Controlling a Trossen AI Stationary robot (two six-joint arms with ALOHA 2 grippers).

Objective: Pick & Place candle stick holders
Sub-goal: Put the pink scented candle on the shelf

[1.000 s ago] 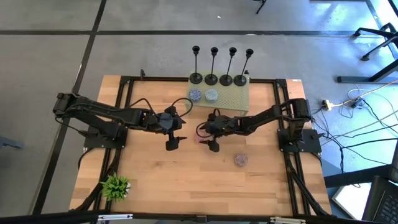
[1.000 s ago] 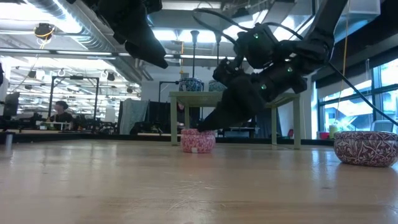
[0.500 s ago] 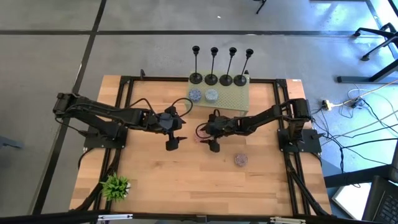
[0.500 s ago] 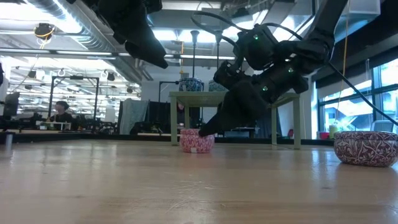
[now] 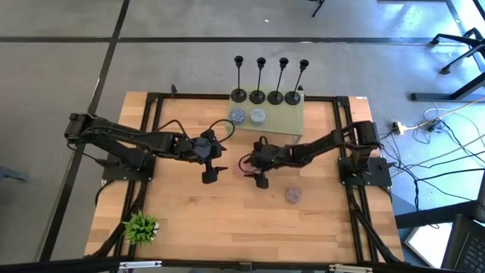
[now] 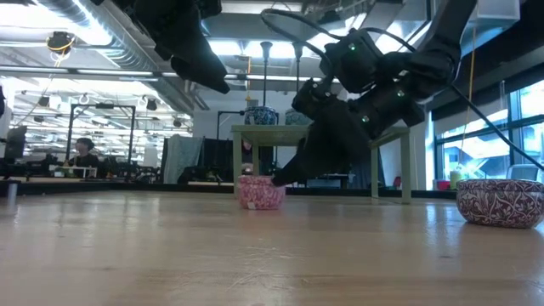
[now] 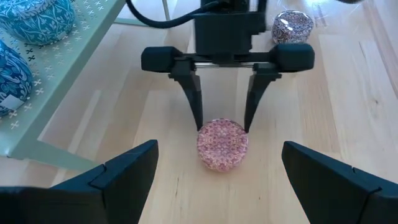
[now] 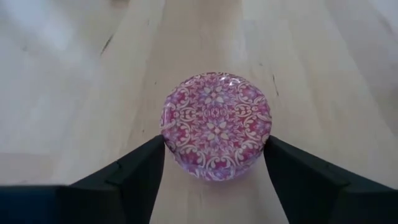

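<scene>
Four black candle stick holders stand upright in a row on their round bases at the far edge of a green perforated stand; their stems also show in the low view. My right gripper is open at table height, with a finger on each side of a pink patterned round tin that rests on the table. My left gripper is open and empty, raised above the table left of the tin, facing it. My right gripper touches the pink tin's round side wall with the inner faces of both fingertips, just short of its widest part. The fingers come slanting down from the table's right side. The tin sits flat on the table.
Two blue patterned tins sit on the green stand. A dark red patterned tin lies on the table near my right arm and shows in the low view. A small green plant stands at the near left corner.
My right gripper has moved a little toward the table's near edge. The pink tin has slid along the table toward the left edge, staying flat.
</scene>
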